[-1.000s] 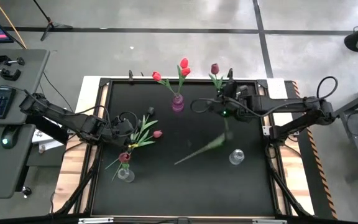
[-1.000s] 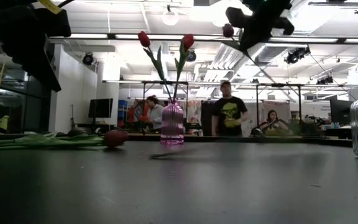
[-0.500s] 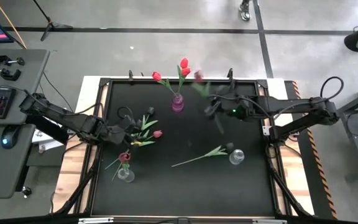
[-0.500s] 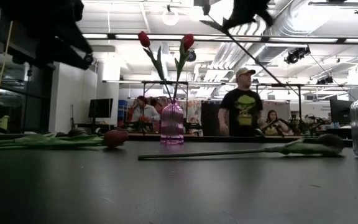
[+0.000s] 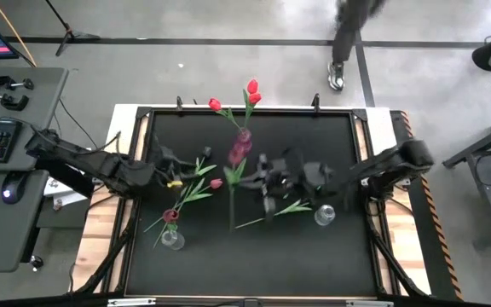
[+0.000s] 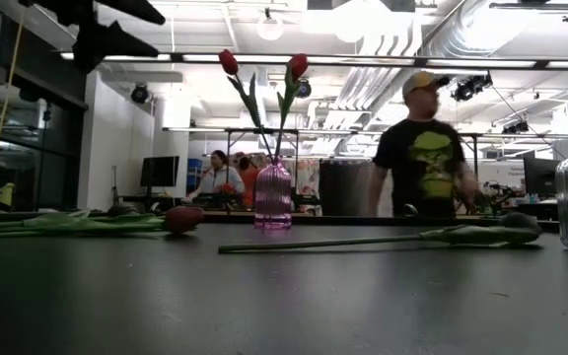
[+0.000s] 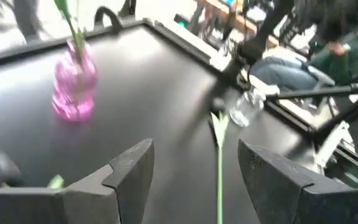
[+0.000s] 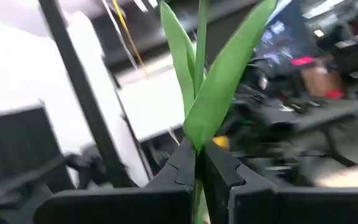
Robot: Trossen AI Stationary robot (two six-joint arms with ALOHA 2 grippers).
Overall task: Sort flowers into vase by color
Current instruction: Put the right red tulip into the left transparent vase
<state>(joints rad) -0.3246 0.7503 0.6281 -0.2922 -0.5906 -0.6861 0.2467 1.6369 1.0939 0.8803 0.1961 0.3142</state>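
My right gripper (image 8: 199, 163) is clenched on a thin green tulip stem (image 8: 200, 37) with broad smooth leaves; seen from above, this dark-red-headed tulip (image 5: 238, 153) is carried over the middle of the matte black table (image 5: 314, 256), just in front of the ribbed pink vase (image 6: 272, 196) holding three red tulips (image 6: 297, 66). My left gripper (image 7: 194, 163) hangs with its fingers spread wide and empty, over the table's left side, above the loose flowers (image 5: 196, 181) lying there. One more stem (image 5: 275, 211) lies flat beside the clear glass vase (image 5: 324, 215).
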